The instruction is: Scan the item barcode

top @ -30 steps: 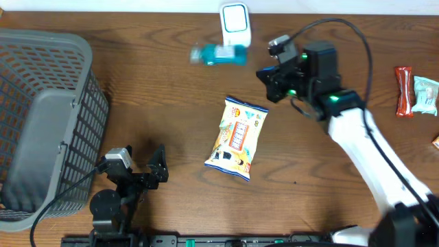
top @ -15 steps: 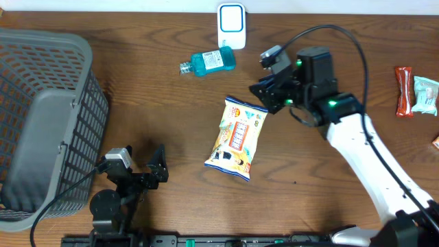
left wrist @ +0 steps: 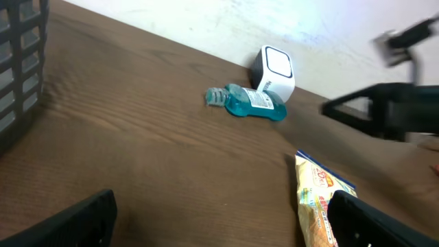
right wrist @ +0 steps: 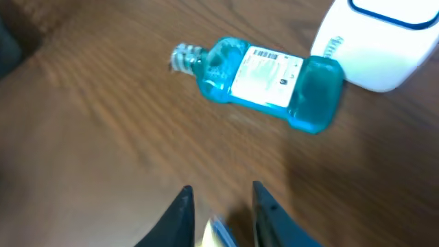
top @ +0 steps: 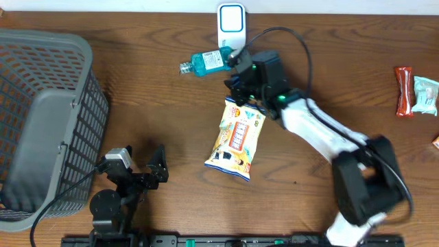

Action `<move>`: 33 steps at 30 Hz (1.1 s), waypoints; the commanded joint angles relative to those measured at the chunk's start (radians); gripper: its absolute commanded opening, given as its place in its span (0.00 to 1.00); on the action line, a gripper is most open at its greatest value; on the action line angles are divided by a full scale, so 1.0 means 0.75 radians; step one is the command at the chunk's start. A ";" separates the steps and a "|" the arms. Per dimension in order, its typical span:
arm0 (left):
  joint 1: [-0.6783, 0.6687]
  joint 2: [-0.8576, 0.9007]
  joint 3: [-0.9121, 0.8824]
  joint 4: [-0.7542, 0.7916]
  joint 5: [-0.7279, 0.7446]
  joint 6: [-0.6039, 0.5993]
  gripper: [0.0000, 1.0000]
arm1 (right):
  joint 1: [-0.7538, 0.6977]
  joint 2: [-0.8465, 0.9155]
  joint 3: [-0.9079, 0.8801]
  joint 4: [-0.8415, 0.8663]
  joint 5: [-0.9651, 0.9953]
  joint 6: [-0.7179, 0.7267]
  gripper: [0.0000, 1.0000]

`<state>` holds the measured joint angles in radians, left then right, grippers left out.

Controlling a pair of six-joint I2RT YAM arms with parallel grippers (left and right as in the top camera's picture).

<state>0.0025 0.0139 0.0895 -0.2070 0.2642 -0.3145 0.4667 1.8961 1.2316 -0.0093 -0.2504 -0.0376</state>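
Observation:
A yellow snack bag [top: 236, 137] lies at the table's middle. A blue mouthwash bottle [top: 209, 62] lies on its side beside the white scanner [top: 232, 20] at the back. My right gripper [top: 237, 92] hangs over the bag's top end. In the right wrist view its jaws [right wrist: 221, 206] stand slightly apart, open, with the bag's corner [right wrist: 216, 234] between them and the bottle [right wrist: 264, 72] and scanner [right wrist: 374, 41] beyond. My left gripper [top: 159, 168] rests wide open and empty at the front left. Its view [left wrist: 223, 226] shows the bag [left wrist: 315, 206], bottle [left wrist: 250, 103] and scanner [left wrist: 273, 68].
A large grey mesh basket [top: 89, 130] fills the left side; its wall [left wrist: 20, 62] shows in the left wrist view. At the right edge lie a red snack bar [top: 403, 89] and a pale packet [top: 426, 96].
The blue bottle slid left and came to rest beside the scanner. My right arm swung left and down to the snack bag's top, its jaws parted. The left arm has not moved.

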 commanded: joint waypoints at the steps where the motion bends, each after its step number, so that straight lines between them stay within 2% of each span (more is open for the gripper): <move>1: -0.004 -0.005 -0.022 -0.027 0.017 0.003 0.98 | 0.033 0.174 0.213 0.026 0.113 0.066 0.14; 9: -0.004 -0.005 -0.022 -0.027 0.017 0.003 0.98 | 0.043 0.634 0.841 -0.065 0.178 0.107 0.01; 16: -0.004 -0.005 -0.022 -0.027 0.017 0.003 0.98 | 0.061 1.052 1.357 -0.228 0.185 0.124 0.02; 19: -0.004 -0.005 -0.022 -0.027 0.017 0.003 0.98 | 0.069 1.103 1.410 -0.262 0.238 0.124 0.03; 22: -0.004 -0.005 -0.022 -0.027 0.017 0.003 0.98 | 0.070 1.103 1.415 -0.405 0.251 0.124 0.01; 29: -0.004 -0.005 -0.022 -0.027 0.017 0.003 0.98 | 0.071 0.998 1.422 -0.875 0.249 0.124 0.01; 33: -0.004 -0.005 -0.022 -0.027 0.017 0.003 0.98 | 0.087 0.854 1.422 -1.166 0.216 0.123 0.01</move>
<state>0.0025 0.0139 0.0895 -0.2070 0.2646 -0.3145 0.5133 2.6232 2.3123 -0.7757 -0.0746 0.0490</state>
